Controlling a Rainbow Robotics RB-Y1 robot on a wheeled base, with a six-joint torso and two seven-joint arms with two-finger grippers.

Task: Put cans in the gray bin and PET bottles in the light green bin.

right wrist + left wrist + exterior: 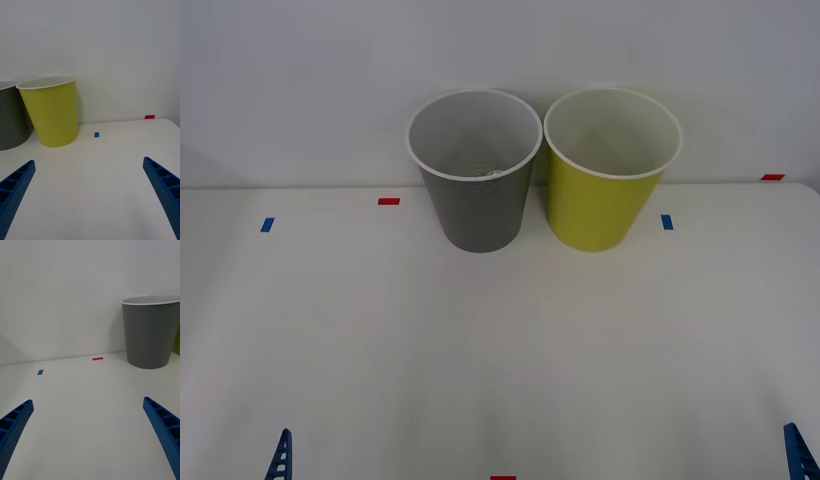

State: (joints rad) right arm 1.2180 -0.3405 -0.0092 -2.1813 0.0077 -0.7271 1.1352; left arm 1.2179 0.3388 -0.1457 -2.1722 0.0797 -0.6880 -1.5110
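Observation:
The gray bin [476,210] stands upright at the back of the white table, touching the light green bin [605,205] on its right. Both show white insides. A small silvery spot [493,174] sits low inside the gray bin; I cannot tell what it is. The cans and PET bottles are out of view. My left gripper [88,407] is open and holds nothing, well above the table's front left, its fingertip [281,450] just showing. My right gripper [89,167] is also open with nothing in it at the front right, its fingertip [794,445] showing. Both bins stand far ahead of the fingers.
Small tape marks lie on the table: blue ones [267,225] [667,222], red ones [388,201] [772,177] and one at the front edge [502,478]. A white wall rises directly behind the bins. The table's right edge [812,195] runs near the right gripper.

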